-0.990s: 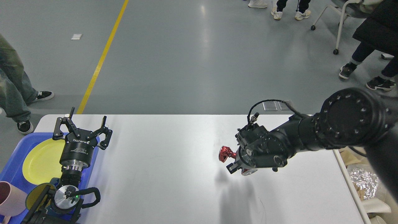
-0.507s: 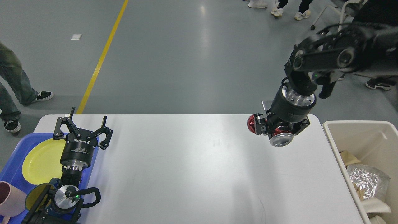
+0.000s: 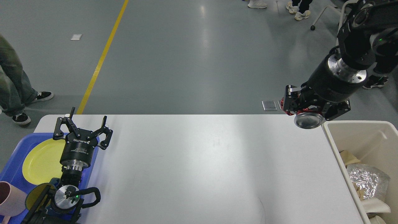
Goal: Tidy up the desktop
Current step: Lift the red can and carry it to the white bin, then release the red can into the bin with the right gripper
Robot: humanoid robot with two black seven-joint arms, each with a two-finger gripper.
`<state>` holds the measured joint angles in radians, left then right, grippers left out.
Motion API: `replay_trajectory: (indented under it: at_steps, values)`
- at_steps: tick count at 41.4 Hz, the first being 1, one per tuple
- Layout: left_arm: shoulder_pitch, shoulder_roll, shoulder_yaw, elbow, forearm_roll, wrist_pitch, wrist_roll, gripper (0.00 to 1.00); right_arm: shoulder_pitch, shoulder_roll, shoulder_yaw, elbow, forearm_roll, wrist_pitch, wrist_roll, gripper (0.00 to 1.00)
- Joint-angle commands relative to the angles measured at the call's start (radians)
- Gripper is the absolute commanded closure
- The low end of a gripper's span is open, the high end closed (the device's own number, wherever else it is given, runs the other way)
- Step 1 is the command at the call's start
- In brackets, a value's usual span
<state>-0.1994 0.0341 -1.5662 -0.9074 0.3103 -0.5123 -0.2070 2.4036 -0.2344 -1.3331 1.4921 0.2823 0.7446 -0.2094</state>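
Right claw [image 3: 306, 109]: pinches a crushed red can [image 3: 303, 116], its silver end facing the camera; it hangs above the far right corner of the worktop, just beside the bin's far-left corner.
Beige bin [image 3: 334, 146]: just below and right of the right claw, off the worktop's right edge; crumpled foil [image 3: 367, 183] and paper scraps lie inside.
Worktop [image 3: 199, 168]: the white desktop, spreading below and left of the right claw, between the two claws.
Left claw [image 3: 83, 127]: fingers spread wide, nothing between them, pointing away from the camera over the worktop's left edge.
Blue tray [image 3: 15, 155]: left of and under the left claw, carrying a yellow plate [image 3: 40, 161]; a pink cup [image 3: 9, 199] sits at its near corner.
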Motion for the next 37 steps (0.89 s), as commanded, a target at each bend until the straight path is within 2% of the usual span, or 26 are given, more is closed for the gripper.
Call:
replay_trajectory:
  at_steps: [1,5,9,17,23,27,31,37]
  values:
    - [0.000,0.001,0.000,0.001,0.000,0.000,0.000,0.03,0.000,-0.003,-0.067,-0.003,0.021,-0.004,0.004,1.00]
    - [0.000,0.000,0.000,0.001,0.000,0.000,-0.002,0.03,-0.003,-0.023,-0.173,-0.018,0.043,-0.008,0.004,1.00]
    - [0.000,0.001,0.000,0.001,0.000,0.000,-0.002,0.03,-0.032,-0.092,-0.254,-0.049,0.043,-0.057,0.005,1.00]
    - [0.000,0.001,0.000,0.001,0.000,0.000,-0.002,0.03,-0.237,-0.276,-0.313,-0.197,0.020,-0.166,0.005,1.00]
    - [0.000,0.000,0.000,0.001,0.000,0.000,-0.002,0.03,-0.473,-0.385,-0.267,-0.429,0.011,-0.179,0.005,1.00]
    - [0.000,0.001,0.000,0.001,0.000,0.000,-0.002,0.03,-0.674,-0.433,-0.169,-0.605,0.011,-0.179,0.007,1.00]
    - [0.000,0.001,0.000,0.001,0.000,0.000,-0.002,0.03,-0.949,-0.451,-0.019,-0.857,0.009,-0.179,0.007,1.00]
    - [0.000,0.001,0.000,0.001,0.000,0.000,-0.002,0.03,-1.257,-0.433,0.165,-1.124,0.011,-0.191,0.007,1.00]
